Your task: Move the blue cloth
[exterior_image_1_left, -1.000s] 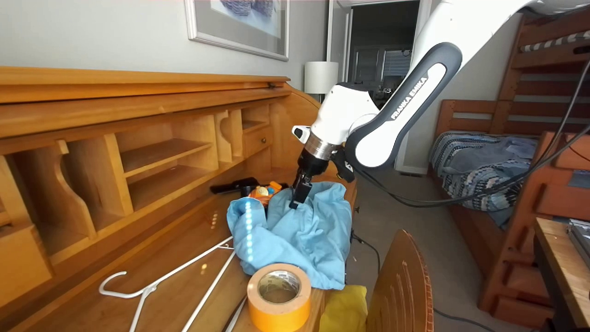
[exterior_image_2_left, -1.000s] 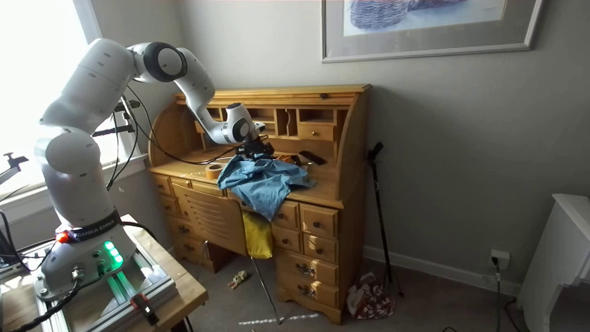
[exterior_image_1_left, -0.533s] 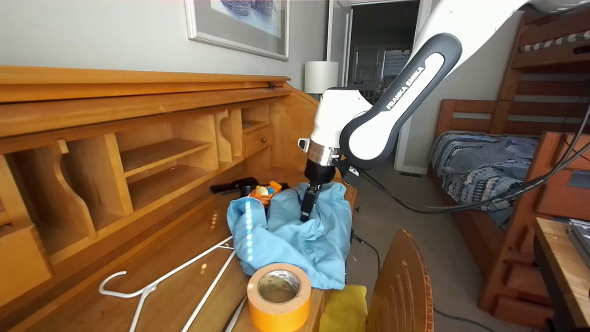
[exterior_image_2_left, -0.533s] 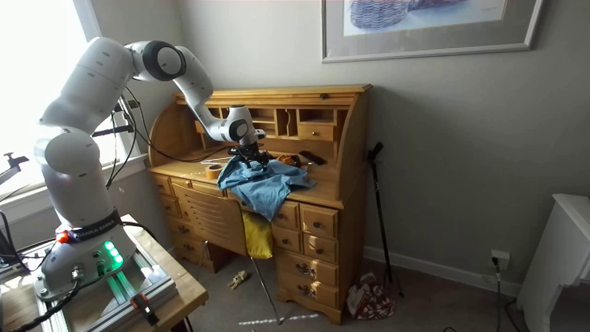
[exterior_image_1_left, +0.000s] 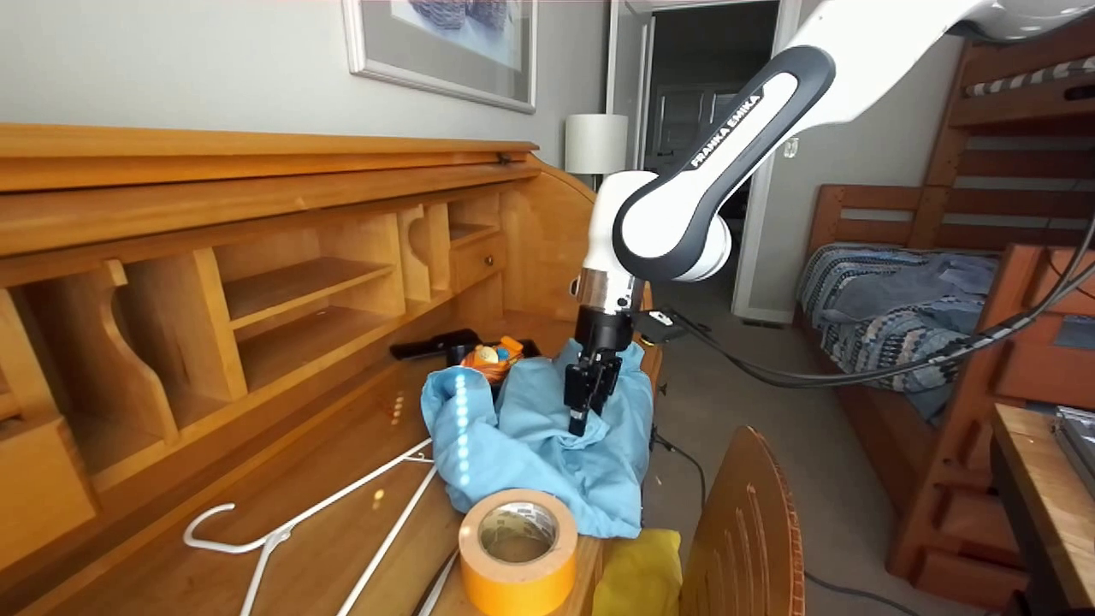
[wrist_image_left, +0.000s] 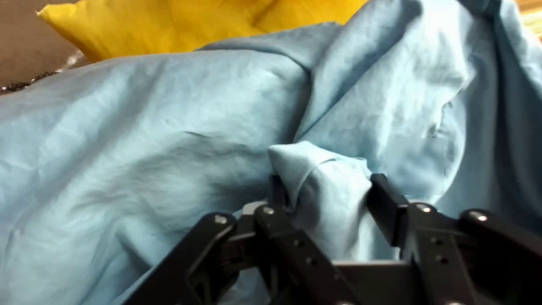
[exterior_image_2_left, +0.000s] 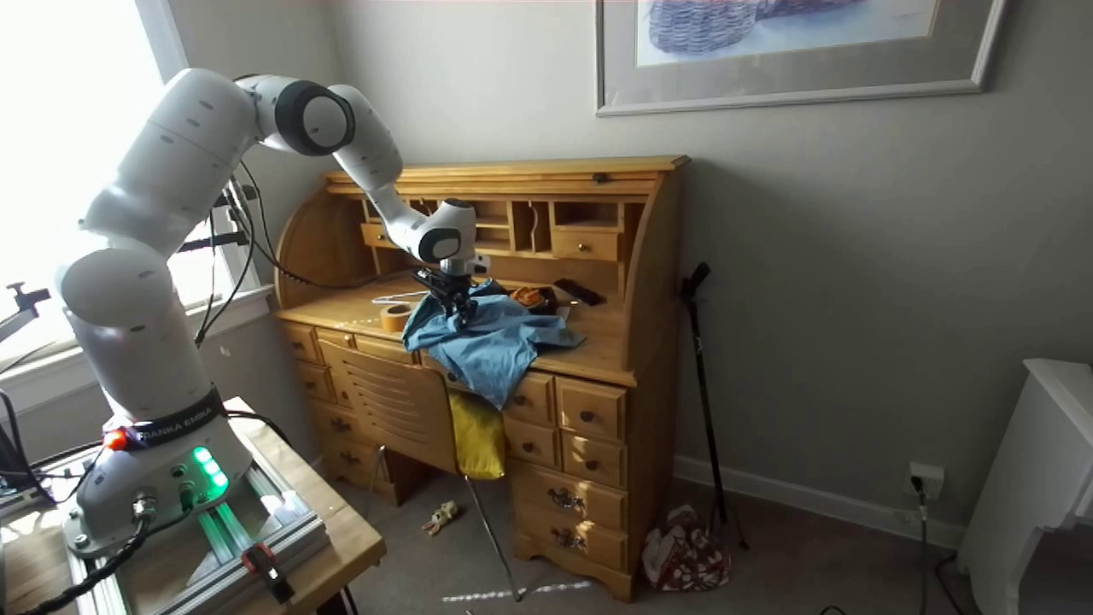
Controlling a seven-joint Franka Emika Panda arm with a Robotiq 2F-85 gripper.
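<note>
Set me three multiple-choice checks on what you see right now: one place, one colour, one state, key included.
1. Where is the tape roll?
A. On the floor
B. In a cubbyhole
C. On the desk, beside the blue cloth

2. What colour is the hanger?
A. White
B. Black
C. Green

3. How does the blue cloth lie?
A. Folded into a neat square
B. Rumpled, partly over the desk's front edge
C. Rolled into a tight tube

1 C: both exterior views show it there.
2 A: it shows white against the desk in an exterior view.
3 B: the wrist view shows its creases, and in an exterior view part of it hangs down in front of the drawers.
</note>
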